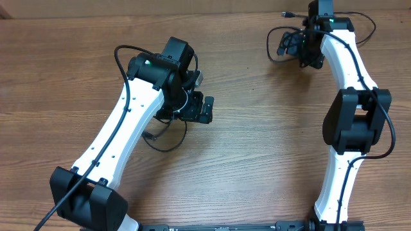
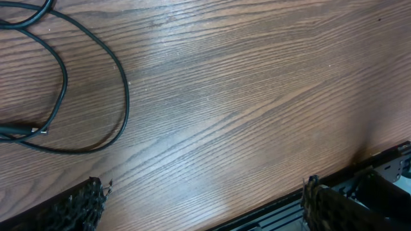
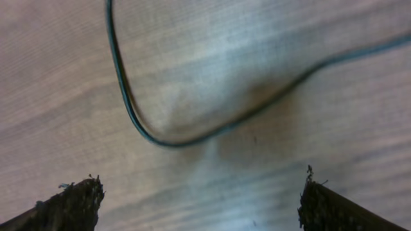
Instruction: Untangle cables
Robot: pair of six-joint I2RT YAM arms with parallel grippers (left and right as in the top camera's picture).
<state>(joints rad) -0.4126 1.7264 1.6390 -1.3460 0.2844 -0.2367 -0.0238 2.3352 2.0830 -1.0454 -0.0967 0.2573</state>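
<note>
Both of your grippers are empty. The left gripper (image 2: 204,196) has its jaws spread wide over bare table (image 1: 257,160), with nothing between them. The right gripper (image 3: 202,192) is just as wide open and hangs low over a strand (image 3: 170,144) that curves across the wood ahead of its fingertips without touching them. One loose cable (image 2: 128,96) lies in an open loop on the near-left side, just beside the left arm, with its plug end flat on the wood. The other cable (image 1: 287,42) sits at the far right, under and around the right gripper, with a longer tail running off toward the far right edge. It looks like you're between grasps, with the two cables already lying apart.
</note>
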